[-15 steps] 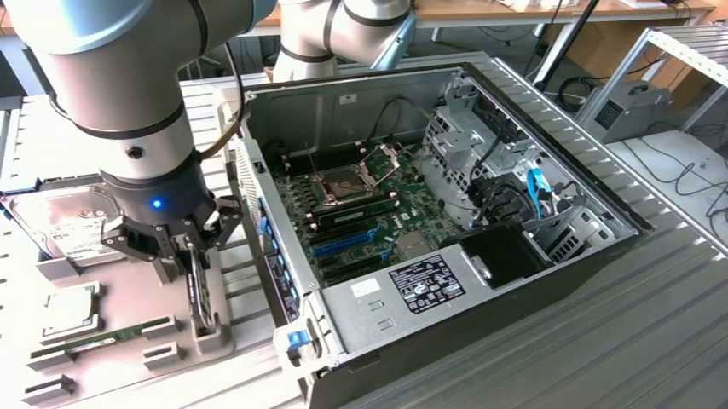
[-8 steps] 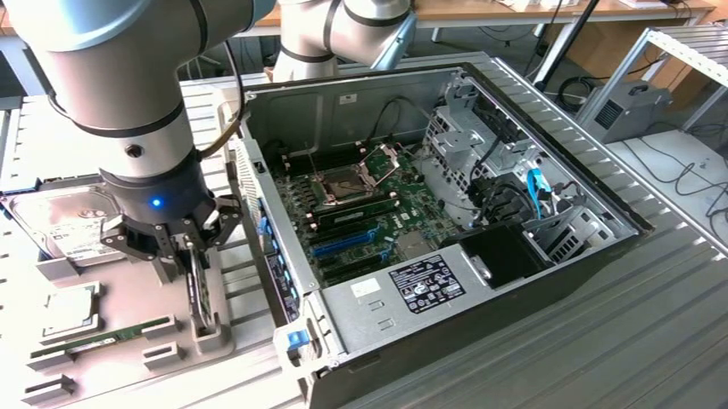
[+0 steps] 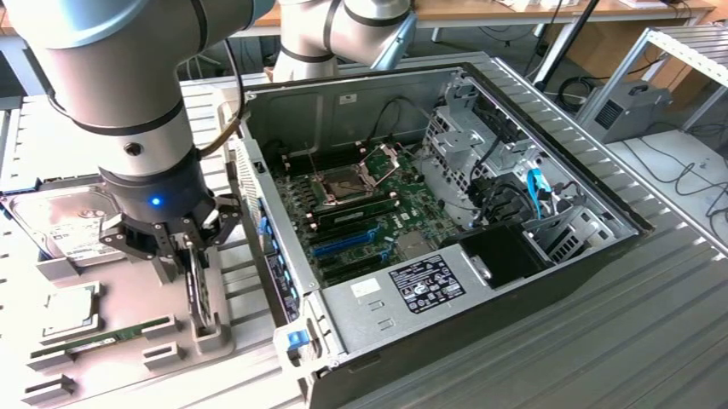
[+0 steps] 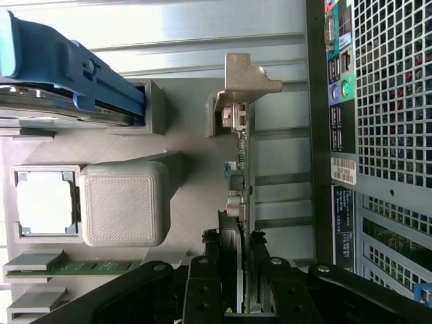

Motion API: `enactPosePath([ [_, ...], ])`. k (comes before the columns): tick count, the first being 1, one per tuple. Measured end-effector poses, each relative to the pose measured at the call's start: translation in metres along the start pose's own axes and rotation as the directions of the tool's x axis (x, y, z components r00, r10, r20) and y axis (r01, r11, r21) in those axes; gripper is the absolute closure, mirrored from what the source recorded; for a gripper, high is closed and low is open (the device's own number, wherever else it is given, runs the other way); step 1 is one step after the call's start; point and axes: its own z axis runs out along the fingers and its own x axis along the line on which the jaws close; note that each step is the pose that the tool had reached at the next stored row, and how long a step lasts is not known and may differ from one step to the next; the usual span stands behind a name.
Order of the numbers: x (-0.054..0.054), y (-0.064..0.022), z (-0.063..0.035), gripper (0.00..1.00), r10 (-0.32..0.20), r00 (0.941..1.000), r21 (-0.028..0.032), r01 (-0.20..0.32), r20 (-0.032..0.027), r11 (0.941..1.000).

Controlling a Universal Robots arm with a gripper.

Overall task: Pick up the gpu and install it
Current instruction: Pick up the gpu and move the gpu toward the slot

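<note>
The grey plastic rack (image 3: 216,342) holds four things: one gpu (image 4: 244,169), a flat green card with a black fan and silver end plate, standing on its edge; one silver hard drive (image 3: 63,223); one square silver chip (image 3: 71,311); and one thin green memory stick (image 3: 102,336). The black gripper (image 4: 233,246) squeezes the gpu from both sides while it sits in its slot. Just beside the rack, the open black computer case (image 3: 478,349) holds one green main board (image 3: 387,204) and one silver power box (image 3: 421,285).
</note>
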Motion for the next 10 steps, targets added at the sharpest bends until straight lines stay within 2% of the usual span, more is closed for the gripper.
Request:
enactPosePath([
  [10, 0.0, -0.0001, -0.0029, 0.71, 0.0, 1.0, 0.0, 0.0, -0.0001, 1.0],
])
